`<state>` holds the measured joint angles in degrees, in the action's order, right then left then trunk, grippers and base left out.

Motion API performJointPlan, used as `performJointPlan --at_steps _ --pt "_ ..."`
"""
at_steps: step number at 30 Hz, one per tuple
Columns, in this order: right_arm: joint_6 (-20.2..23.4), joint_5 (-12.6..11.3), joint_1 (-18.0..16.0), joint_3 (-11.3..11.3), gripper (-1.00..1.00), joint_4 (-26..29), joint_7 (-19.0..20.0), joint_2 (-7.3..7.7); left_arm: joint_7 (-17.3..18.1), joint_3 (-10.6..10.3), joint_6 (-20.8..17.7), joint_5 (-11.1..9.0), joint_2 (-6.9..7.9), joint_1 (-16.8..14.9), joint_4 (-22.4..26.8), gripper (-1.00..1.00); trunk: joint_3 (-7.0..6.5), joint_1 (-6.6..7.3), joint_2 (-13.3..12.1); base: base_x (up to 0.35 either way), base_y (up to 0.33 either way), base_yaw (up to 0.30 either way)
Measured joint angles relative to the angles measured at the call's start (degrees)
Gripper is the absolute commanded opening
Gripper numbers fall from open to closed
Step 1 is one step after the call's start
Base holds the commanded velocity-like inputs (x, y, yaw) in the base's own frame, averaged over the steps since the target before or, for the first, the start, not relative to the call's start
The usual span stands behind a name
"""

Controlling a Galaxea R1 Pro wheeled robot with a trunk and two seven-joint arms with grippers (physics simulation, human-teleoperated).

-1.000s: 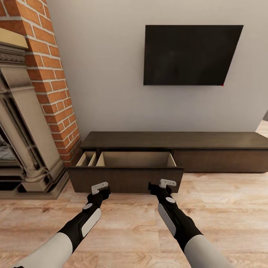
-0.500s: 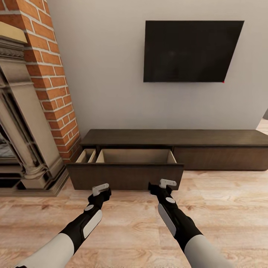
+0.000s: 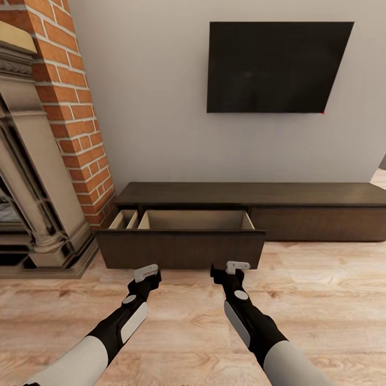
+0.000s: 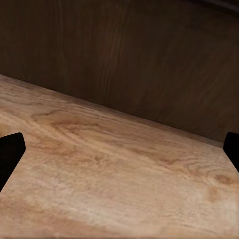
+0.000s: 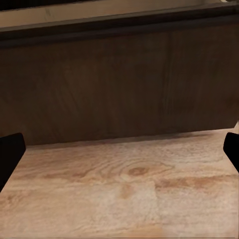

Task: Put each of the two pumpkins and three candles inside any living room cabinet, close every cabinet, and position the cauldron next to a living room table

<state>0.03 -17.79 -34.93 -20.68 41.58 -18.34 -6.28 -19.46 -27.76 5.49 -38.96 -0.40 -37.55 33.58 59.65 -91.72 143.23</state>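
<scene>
Cabinet: we are facing it; its long axis runs left-right along the wall, the left drawer pulled out toward us.
Left gripper: fingers apart, holding nothing.
Right gripper: fingers apart, holding nothing.

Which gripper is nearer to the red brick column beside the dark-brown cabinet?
The left gripper. It hangs before the open drawer's left half, closer to the brick column; the right gripper is farther along.

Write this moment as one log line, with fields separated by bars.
cabinet: drawer open, looks empty | left gripper: open, holds nothing | right gripper: open, holds nothing | both facing drawer front, over floor
</scene>
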Motion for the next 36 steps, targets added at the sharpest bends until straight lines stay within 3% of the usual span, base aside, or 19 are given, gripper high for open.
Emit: performJointPlan --at_steps 11,25,29,36 --pt "-1.02 0.23 0.0 -0.2 1.0 -0.05 0.03 0.01 0.0 0.06 0.21 0.0 -0.03 0.0 0.0 1.0 2.44 -0.28 0.15 0.0 0.0 0.0" --pt "-9.84 0.36 0.01 -0.44 1.0 -1.09 -0.05 0.18 0.02 0.36 4.1 -0.04 0.02 0.0 0.43 1.0 5.54 -0.64 0.34 0.0 0.0 0.0" --pt "-10.62 2.43 0.01 -0.4 1.0 -1.42 -0.11 0.12 -0.01 0.2 6.66 -0.01 0.05 0.0 0.64 1.0 6.43 -0.75 0.39 0.0 0.0 0.0" --pt "-14.88 5.46 0.01 -0.36 1.0 -2.57 -0.14 0.09 -0.01 0.54 7.3 -0.05 0.08 0.0 0.72 1.0 7.32 -0.85 0.45 0.0 0.0 0.0"
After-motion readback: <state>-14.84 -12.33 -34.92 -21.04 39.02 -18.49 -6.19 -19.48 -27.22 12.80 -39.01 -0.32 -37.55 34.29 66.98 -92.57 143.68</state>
